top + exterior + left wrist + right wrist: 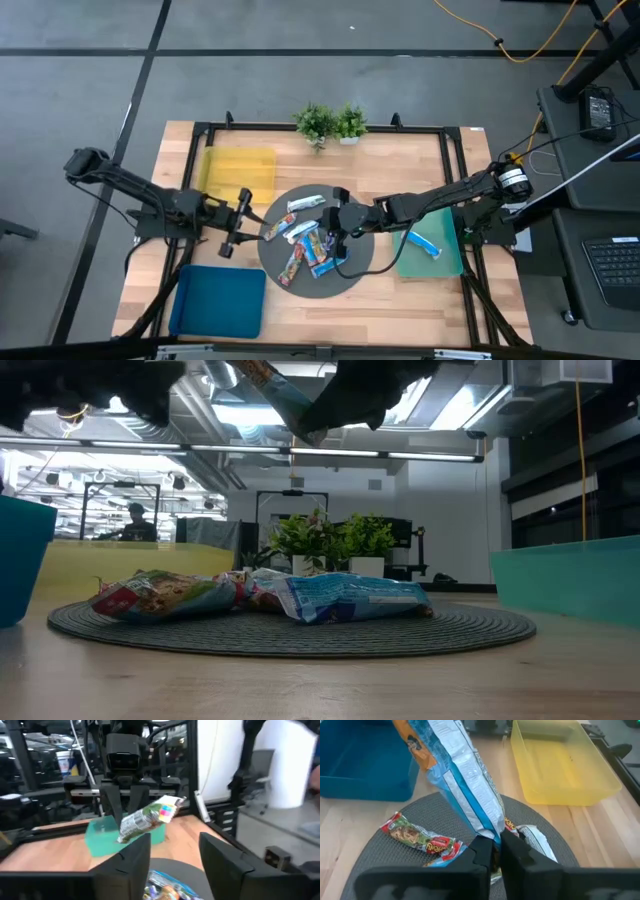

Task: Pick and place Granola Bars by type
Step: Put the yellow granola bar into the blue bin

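We read this as the carry step: our right gripper [496, 851] is clenched on one end of a blue-and-silver granola bar [462, 780], lifted clear above the round grey mat [350, 277]. The remaining granola bars [303, 240] lie heaped on that mat at table centre. One blue bar [424, 241] already lies in the green bin [447, 262] at three o'clock; the next move likely calls for our left gripper coming in to take the held bar over the mat.

Our left gripper [175, 857] hovers at the mat's nine o'clock edge, jaws released and empty.

The yellow bin [238, 170] sits at eleven o'clock, the blue bin [218, 300] at seven. The left gripper's path to the held bar looks open.
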